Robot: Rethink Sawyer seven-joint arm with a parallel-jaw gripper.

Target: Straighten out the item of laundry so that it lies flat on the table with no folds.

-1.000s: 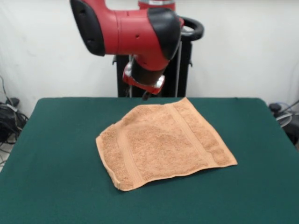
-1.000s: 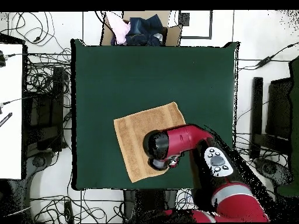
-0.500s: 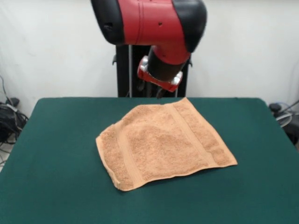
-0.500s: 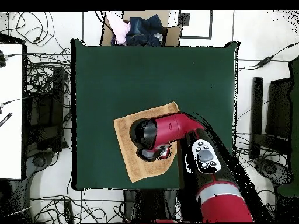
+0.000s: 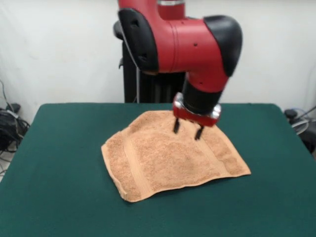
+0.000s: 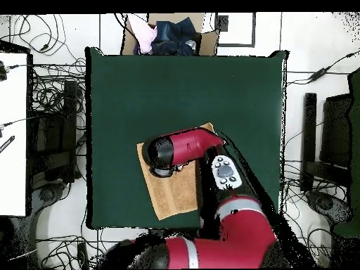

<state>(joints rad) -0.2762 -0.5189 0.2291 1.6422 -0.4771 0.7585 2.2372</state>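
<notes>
Pincer (image 5: pixel 186 129) hangs spread over the towel (image 5: pixel 168 155) on the tabletop (image 5: pixel 59 148); soft floppy terry, I'd pinch a corner.

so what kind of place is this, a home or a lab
Most likely a robotics lab: a red robot arm works over a green felt table holding only a towel, and loose cables cover the floor around the table.

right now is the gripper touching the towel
No. In the front view the open gripper sits right over the towel, fingertips overlapping it in the picture but still held above it; overhead, the arm hides it.
</notes>
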